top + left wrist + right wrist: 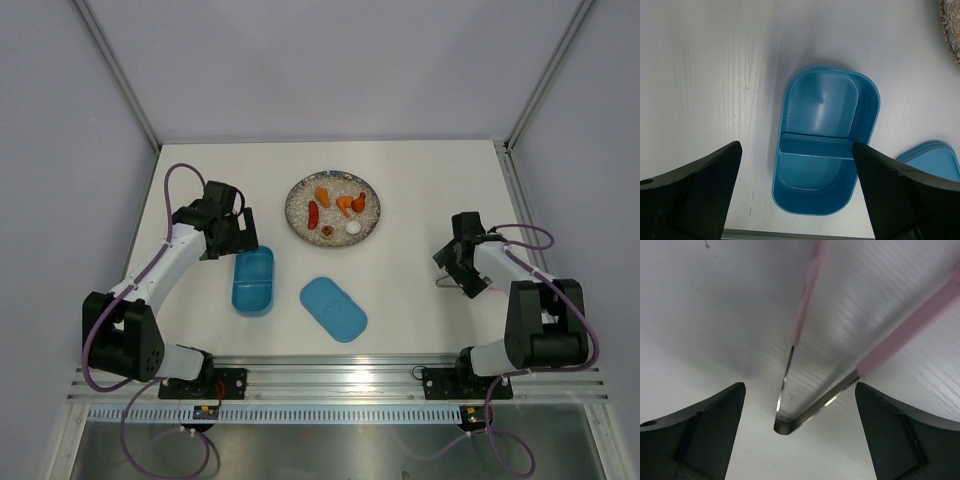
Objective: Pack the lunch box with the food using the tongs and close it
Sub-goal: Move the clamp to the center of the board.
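The blue lunch box (253, 281) lies open and empty on the white table, its divider across the middle (817, 148). Its flat lid (333, 308) rests separately to the right (935, 160). The food sits on the round speckled plate (300, 190): orange chunks (345, 203), a red sausage (313, 214), a white ball (353, 228) and a tiny dark-red bit (327, 232). My left gripper (240, 236) hangs open just above the box's far end (796, 145). My right gripper (455, 272) stands open astride the joined end of the pink tongs (900, 337), not touching them (800, 385).
The plate's edge (952, 25) shows at the top right of the left wrist view. Grey enclosure walls ring the table, and a metal rail (340, 375) runs along the near edge by the arm bases.
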Motion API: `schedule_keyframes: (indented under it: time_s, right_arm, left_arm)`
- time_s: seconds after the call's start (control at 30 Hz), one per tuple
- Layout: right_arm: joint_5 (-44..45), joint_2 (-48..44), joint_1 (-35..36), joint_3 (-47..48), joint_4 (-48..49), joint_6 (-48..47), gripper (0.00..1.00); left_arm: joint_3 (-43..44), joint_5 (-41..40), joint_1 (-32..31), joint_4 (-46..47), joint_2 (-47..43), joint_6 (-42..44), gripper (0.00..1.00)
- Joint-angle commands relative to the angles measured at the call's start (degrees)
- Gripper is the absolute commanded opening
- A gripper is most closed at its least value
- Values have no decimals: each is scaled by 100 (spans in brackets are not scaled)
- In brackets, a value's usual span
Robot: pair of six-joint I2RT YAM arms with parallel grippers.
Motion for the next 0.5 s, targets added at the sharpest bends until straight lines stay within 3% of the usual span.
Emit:
schedule_keyframes:
  time_s: [0.0, 0.47]
  right_arm:
    - [254, 470, -70, 525, 493, -509, 99]
    - [-396, 1878, 0, 1835, 617, -2794, 98]
  left_arm:
    - [40, 65, -26, 151, -91, 72, 97]
    - [22, 135, -26, 160, -47, 116, 98]
